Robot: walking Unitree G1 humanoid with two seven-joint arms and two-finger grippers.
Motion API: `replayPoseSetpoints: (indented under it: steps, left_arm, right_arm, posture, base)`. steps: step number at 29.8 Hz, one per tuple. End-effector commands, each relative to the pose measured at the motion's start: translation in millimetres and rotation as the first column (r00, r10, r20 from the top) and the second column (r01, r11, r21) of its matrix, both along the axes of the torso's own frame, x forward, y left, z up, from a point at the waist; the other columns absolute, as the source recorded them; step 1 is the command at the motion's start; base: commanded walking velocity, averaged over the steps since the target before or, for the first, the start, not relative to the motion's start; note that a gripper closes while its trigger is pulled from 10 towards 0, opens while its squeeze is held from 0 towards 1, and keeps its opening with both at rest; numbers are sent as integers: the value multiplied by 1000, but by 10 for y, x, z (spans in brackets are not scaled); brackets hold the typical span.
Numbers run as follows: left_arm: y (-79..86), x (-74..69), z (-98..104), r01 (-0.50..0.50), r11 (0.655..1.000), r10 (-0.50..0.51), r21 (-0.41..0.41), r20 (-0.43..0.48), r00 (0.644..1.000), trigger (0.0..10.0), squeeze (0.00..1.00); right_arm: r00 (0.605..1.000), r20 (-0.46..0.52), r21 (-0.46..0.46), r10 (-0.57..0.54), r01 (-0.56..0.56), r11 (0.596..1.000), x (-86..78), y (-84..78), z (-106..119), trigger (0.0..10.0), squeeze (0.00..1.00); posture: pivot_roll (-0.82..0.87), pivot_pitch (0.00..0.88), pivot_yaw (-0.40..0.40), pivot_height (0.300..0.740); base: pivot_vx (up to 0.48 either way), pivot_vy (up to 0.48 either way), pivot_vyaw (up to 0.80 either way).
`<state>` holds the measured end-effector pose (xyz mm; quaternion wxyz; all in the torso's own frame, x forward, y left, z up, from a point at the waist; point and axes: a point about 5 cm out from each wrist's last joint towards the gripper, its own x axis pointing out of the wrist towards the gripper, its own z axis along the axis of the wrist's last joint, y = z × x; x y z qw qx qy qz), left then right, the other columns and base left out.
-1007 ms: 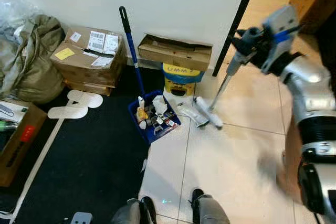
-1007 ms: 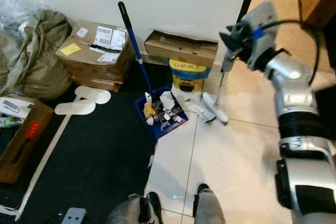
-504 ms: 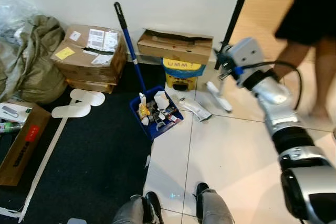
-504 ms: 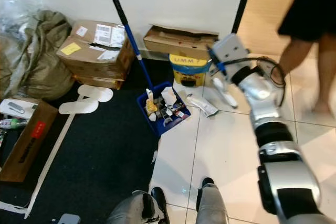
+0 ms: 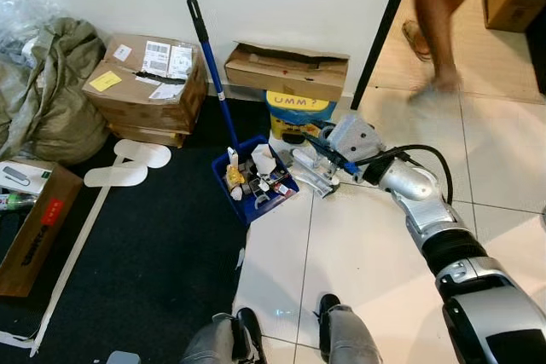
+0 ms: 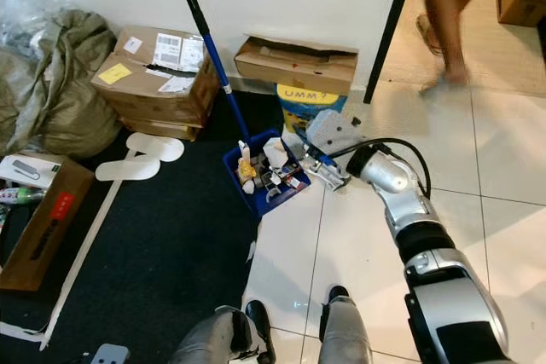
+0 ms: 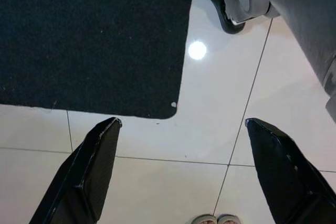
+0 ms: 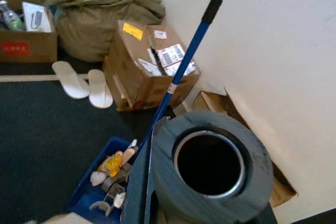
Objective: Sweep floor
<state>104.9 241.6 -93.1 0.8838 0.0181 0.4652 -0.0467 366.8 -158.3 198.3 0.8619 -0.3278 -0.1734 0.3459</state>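
holding the broom (image 8: pixel 210 169) by its stiff, light tube end, right gripper (image 5: pixel 328 155) reaches low beside the blue dustpan (image 5: pixel 253 187), clamped tight there.

A blue plastic dustpan (image 5: pixel 248 205) with a blue pole and black grip (image 5: pixel 211 72) holds white, yellow and dark scraps. It sits where the black carpet (image 5: pixel 145 253) meets the glossy white floor tiles (image 5: pixel 375 270). Brown cardboard boxes (image 5: pixel 147 83) carry white and yellow labels. A yellow bag with dark lettering (image 5: pixel 297 113) stands well to the right of two white slippers (image 5: pixel 126 165) and an olive cloth sack (image 5: pixel 47 91).
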Motion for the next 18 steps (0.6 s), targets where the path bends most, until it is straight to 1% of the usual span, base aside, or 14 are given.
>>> replayPoseSetpoints:
  steps: [1,4,5,6,7,9,10,12,13,15,17,18]
  left_arm:
    - [57,-172,-38,-28,1000,28,8,-60,998,10000,0]
    - [58,-168,-37,-29,1000,30,7,-60,998,10000,0]
    - [58,-158,-36,-31,1000,31,5,-58,998,10000,0]
    - [58,-158,-36,-31,1000,31,5,-58,998,10000,0]
    - [57,-147,-34,-32,999,32,3,-57,998,10000,0]
    - [57,-147,-34,-32,999,32,3,-57,998,10000,0]
    - [59,-135,-31,-32,999,32,1,-55,998,10000,0]
    - [63,-120,-26,-33,999,33,0,-52,998,10000,0]
    - [63,-120,-26,-33,999,33,0,-52,998,10000,0]
    - [69,-124,-25,-33,999,33,0,-52,998,10000,0]
    - [69,-124,-25,-33,999,33,0,-52,998,10000,0]
    - [73,-132,-25,-33,999,33,0,-53,998,10000,0]
  right_arm:
    - [998,-62,-29,15,-17,999,-44,-52,-117,10000,0]
    - [997,-71,-42,23,-26,999,-53,-77,-115,10000,0]
    - [995,-98,-49,30,-35,998,-62,-118,-114,10000,0]
    - [995,-98,-49,30,-35,998,-62,-118,-114,10000,0]
    - [991,-128,-64,43,-52,997,-82,-164,-118,10000,0]
    - [991,-128,-64,43,-52,997,-82,-164,-118,10000,0]
    - [982,-177,-71,59,-72,995,-116,-223,-129,10000,0]
    - [957,-274,-114,94,-129,985,-219,-337,-182,10000,0]
    - [957,-274,-114,94,-129,985,-219,-337,-182,10000,0]
    - [928,-351,-150,126,-189,970,-325,-439,-206,10000,0]
    - [928,-351,-150,126,-189,970,-325,-439,-206,10000,0]
    - [912,-387,-168,139,-217,962,-370,-493,-192,10000,0]
  posture:
    - [-36,394,73,740]
    - [-37,392,72,740]
    - [-51,381,66,740]
    - [-51,381,66,740]
    - [-57,373,65,740]
    - [-57,373,65,740]
    - [-64,365,61,740]
    - [-66,356,62,740]
    - [-66,356,62,740]
    - [-70,347,60,740]
    - [-70,347,60,740]
    - [-70,347,60,740]
  base:
    - [0,0,0]
    - [0,0,0]
    - [0,0,0]
    - [0,0,0]
    - [0,0,0]
    - [0,0,0]
    - [0,0,0]
    - [0,0,0]
    - [0,0,0]
    - [0,0,0]
    - [0,0,0]
    - [0,0,0]
